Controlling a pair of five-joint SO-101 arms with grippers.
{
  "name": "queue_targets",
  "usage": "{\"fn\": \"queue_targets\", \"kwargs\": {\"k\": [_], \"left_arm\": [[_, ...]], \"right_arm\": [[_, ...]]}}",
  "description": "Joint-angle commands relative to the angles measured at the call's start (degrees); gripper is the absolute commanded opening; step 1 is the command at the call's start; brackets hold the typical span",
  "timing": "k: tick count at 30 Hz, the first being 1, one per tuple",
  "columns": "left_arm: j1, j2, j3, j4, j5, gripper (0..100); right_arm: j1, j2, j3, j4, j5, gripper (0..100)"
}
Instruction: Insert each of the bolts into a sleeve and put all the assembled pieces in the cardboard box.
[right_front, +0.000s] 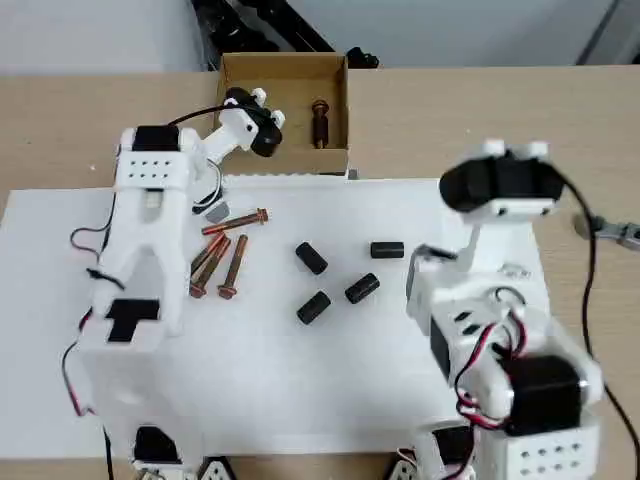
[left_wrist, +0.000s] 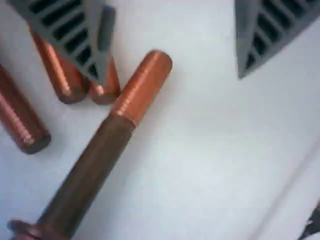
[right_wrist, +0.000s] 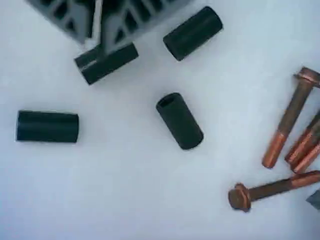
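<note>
Several copper bolts (right_front: 222, 255) lie on the white sheet at the left, and several black sleeves (right_front: 337, 280) lie scattered at its middle. My left gripper (left_wrist: 170, 79) hangs open just over the bolts, with the threaded end of one bolt (left_wrist: 107, 145) between its fingers (left_wrist: 75, 35); in the high view the left gripper (right_front: 212, 210) sits at the bolts' far end. My right gripper (right_wrist: 100, 47) is shut, its tips to the right of the sleeves, one of which they partly hide in the wrist view. One assembled piece (right_front: 320, 122) lies in the cardboard box (right_front: 235, 70).
The cardboard box stands at the far edge, just beyond the white sheet (right_front: 300, 390). The left arm's body (right_front: 150, 250) rises over the sheet's left side, the right arm's (right_front: 500, 330) over its right. Wires hang beside both bases.
</note>
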Motion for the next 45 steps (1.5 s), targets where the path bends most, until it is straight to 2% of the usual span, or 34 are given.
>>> {"fn": "queue_targets", "kwargs": {"k": [1, 10, 21, 37, 39, 42, 45], "left_arm": [[1.32, 3.78, -9.19, 3.08, -0.35, 16], [6.68, 10.90, -20.18, 7.47, -0.35, 16], [6.68, 15.12, -20.35, 7.12, -0.26, 16], [6.42, 24.26, -22.29, 2.64, 0.88, 16], [6.42, 24.26, -22.20, 2.73, 0.88, 13], [6.59, 24.18, -22.55, 4.57, 0.88, 2], [6.77, 23.91, -22.81, 7.30, 0.79, 1]], "right_arm": [[0.84, -4.44, 5.27, -1.89, 0.62, 0.4], [1.10, -10.51, 10.29, -1.54, 0.62, 0.4], [0.92, -10.86, 10.29, -1.36, -2.73, 0.4], [1.01, -10.77, 10.37, -1.27, -2.73, 0.4], [1.01, -10.77, 10.37, -1.27, -2.73, 0.4], [1.01, -10.77, 10.37, -1.19, -2.73, 0.4], [1.01, -10.77, 10.37, -1.19, -2.73, 0.4]]}}
